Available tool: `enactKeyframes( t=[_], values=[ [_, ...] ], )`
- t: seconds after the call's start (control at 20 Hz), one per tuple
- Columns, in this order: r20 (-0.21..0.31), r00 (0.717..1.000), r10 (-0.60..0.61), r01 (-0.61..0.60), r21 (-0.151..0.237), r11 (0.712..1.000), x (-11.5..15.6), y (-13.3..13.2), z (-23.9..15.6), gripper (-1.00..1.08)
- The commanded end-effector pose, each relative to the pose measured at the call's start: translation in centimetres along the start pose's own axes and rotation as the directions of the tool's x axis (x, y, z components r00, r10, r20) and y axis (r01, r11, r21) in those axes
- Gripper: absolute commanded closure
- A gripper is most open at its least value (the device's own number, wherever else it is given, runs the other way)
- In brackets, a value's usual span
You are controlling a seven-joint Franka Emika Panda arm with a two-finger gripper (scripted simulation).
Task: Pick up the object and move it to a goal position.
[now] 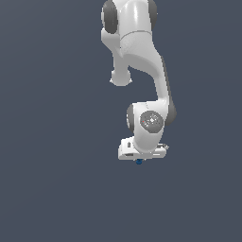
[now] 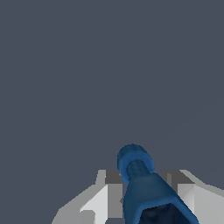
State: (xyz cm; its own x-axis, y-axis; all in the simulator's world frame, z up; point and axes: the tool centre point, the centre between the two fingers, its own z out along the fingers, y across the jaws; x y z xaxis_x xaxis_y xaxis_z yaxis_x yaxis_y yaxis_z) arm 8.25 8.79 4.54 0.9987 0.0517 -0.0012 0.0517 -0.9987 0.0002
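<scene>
The object is a small dark-blue peg with a knobby end (image 2: 140, 179). In the wrist view it stands between my two white fingers (image 2: 103, 197), which close against its sides. In the exterior view only a tiny blue tip (image 1: 139, 161) shows below the white gripper (image 1: 140, 158), which hangs under the arm near the middle of the picture. The gripper is shut on the peg. The fingertips are hidden by the hand in the exterior view. No goal marker shows in either view.
The white arm (image 1: 137, 56) comes down from the top of the exterior view. Around it there is only a plain dark grey-blue background (image 1: 47, 142).
</scene>
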Motion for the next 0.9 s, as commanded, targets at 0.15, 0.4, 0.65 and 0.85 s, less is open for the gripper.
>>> enactKeyframes(
  t=[0.15, 0.4, 0.65, 0.85],
  values=[
    [-0.001, 1.0, 0.0, 0.0, 0.0, 1.0, -0.5, -0.4, -1.5, 1.08],
    [-0.001, 1.0, 0.0, 0.0, 0.0, 1.0, -1.5, -1.0, -4.1, 1.08],
    [-0.001, 1.0, 0.0, 0.0, 0.0, 1.0, -3.0, -1.9, -8.1, 1.08],
    [-0.001, 1.0, 0.0, 0.0, -0.001, 1.0, -4.5, -2.9, -12.1, 1.08]
  ],
)
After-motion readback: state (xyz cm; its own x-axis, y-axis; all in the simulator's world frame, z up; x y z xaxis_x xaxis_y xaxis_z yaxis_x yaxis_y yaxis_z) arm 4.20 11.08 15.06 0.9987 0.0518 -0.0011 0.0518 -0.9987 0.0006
